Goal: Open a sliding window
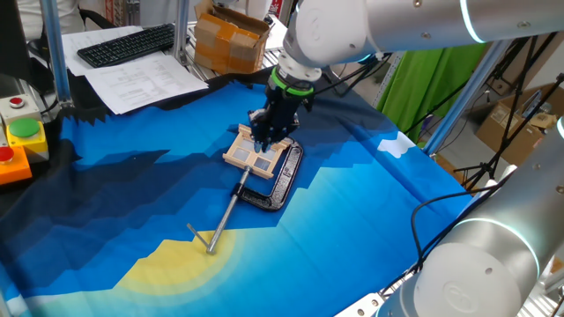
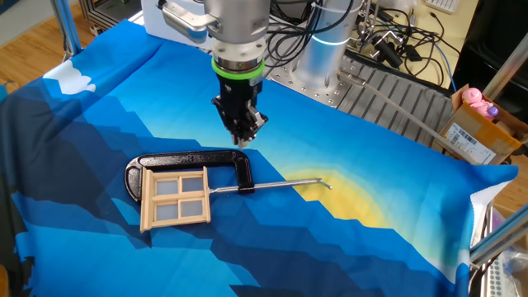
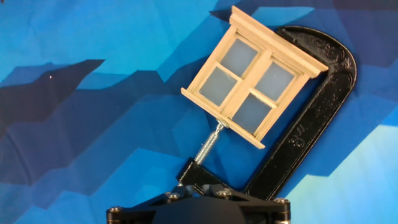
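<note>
The sliding window [image 1: 256, 154] is a small tan wooden frame with crossbars and pale panes. It lies flat on the blue cloth, gripped in a black C-clamp [image 1: 280, 180]. It also shows in the other fixed view [image 2: 176, 198] and in the hand view [image 3: 252, 74], and the clamp shows there too [image 2: 186, 158] [image 3: 311, 124]. My gripper [image 2: 244, 139] hangs above the cloth, well above the clamp and the window. Its fingers look pressed together and hold nothing. In the one fixed view the gripper [image 1: 267, 141] overlaps the window's far end. The hand view shows only its black body [image 3: 196, 208].
The clamp's metal rod handle [image 1: 225, 216] [image 2: 280, 185] sticks out across the cloth. A keyboard [image 1: 128, 42], papers and a cardboard box [image 1: 231, 35] lie beyond the far edge. A button box [image 1: 22, 141] stands at the left. Cables and another box [image 2: 478, 132] sit behind the arm.
</note>
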Motion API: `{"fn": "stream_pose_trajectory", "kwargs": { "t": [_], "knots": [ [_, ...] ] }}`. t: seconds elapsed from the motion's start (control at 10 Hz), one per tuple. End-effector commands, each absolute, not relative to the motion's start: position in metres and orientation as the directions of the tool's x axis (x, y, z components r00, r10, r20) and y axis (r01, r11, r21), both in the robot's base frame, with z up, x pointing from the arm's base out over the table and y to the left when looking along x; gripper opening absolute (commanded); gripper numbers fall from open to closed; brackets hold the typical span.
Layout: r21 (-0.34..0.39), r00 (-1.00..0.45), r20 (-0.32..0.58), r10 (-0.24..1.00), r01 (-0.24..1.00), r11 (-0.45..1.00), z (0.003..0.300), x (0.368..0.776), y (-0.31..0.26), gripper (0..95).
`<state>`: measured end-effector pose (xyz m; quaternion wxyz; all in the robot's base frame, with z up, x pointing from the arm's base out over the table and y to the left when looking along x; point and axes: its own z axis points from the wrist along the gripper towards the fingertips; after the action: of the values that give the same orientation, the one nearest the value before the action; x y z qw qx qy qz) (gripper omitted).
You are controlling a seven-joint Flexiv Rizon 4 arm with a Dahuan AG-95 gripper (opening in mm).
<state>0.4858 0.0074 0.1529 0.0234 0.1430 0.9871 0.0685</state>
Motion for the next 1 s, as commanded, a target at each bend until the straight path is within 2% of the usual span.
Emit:
{"fn": "stream_pose_trajectory", "kwargs": {
  "t": [0.1,0.3,0.5,0.7,1.0],
  "knots": [
    [0.139,-0.904,0.010,0.427,0.424,0.895,0.148,0.489,0.011,0.0],
    [0.128,-0.821,0.068,0.567,0.571,0.811,0.144,0.495,0.013,0.0],
    [0.172,-0.666,0.176,0.725,0.746,0.644,0.144,0.498,0.013,0.0],
    [0.169,-0.549,0.238,0.801,0.835,0.523,0.145,0.497,0.015,0.0],
    [0.102,-0.330,0.253,0.909,0.944,0.315,0.152,0.500,0.025,0.0]
  ]
}}
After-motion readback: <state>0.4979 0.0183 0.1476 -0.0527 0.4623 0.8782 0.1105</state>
